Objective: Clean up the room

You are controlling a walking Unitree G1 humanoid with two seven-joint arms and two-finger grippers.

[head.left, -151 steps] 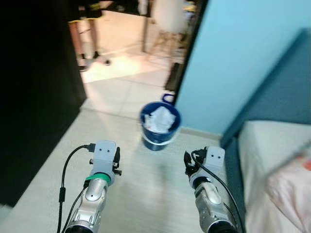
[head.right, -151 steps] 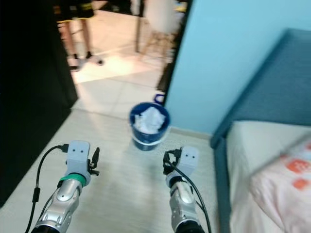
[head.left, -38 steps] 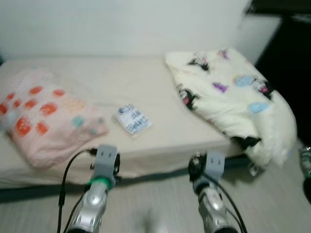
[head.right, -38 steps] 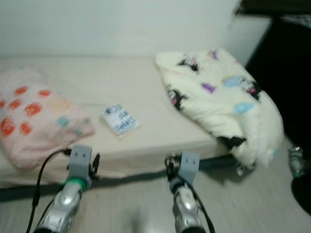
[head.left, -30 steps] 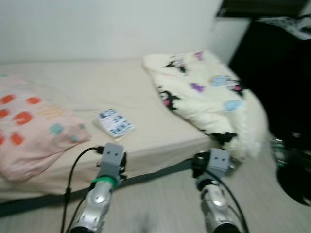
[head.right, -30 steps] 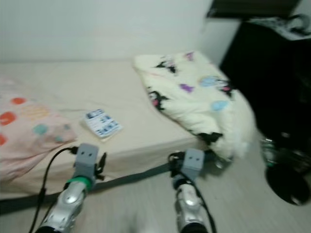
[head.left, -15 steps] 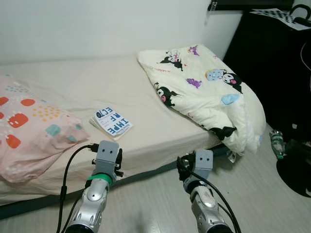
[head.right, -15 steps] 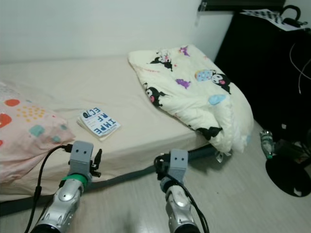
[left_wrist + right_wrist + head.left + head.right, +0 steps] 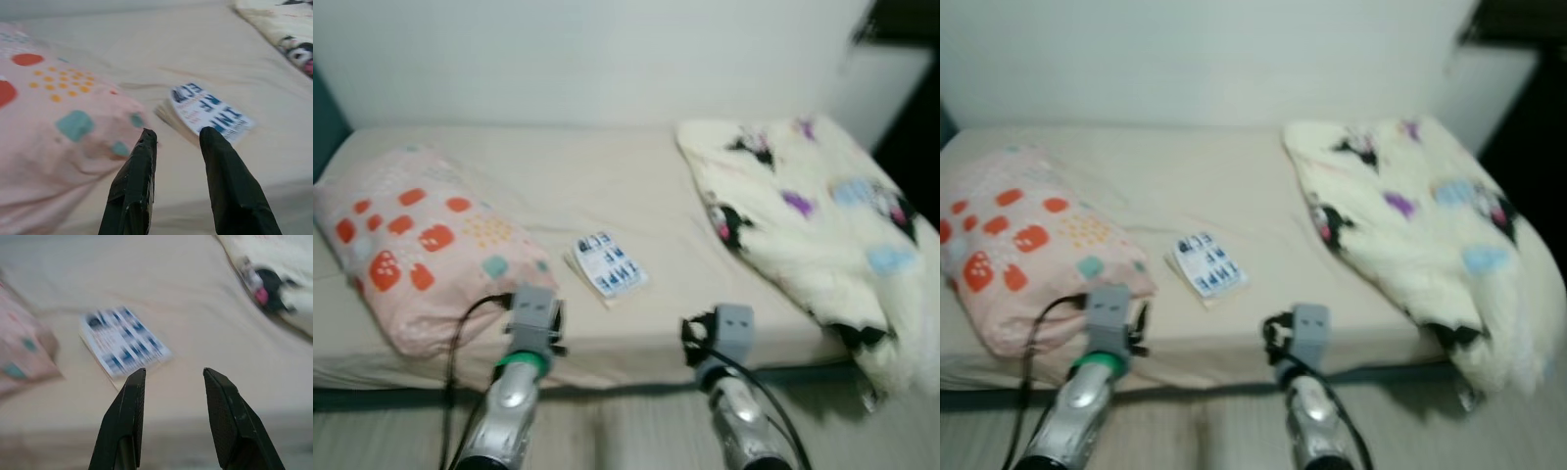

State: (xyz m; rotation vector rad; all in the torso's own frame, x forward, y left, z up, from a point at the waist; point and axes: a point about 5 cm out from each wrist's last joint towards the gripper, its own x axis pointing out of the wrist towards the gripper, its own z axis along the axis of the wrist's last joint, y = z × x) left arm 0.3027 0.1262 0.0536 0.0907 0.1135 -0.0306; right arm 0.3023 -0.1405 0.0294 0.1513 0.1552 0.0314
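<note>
Facing bed (image 9: 607, 186); book (image 9: 607, 265) lying on it between pink pillow (image 9: 421, 245) and rumpled blanket (image 9: 803, 215). Left gripper (image 9: 178, 137) and right gripper (image 9: 173, 374) spread, empty, short of book. Next, likely: reach in and pinch book.

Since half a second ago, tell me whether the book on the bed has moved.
No. The book lies between the pink pillow and the cartoon blanket as before; the whole view shifted, so the camera turned.

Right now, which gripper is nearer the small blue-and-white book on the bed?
Left, narrowly. The left gripper sits just left of and below the small blue-and-white book, by the pink spotted pillow; the right gripper is further, to its lower right.
</note>
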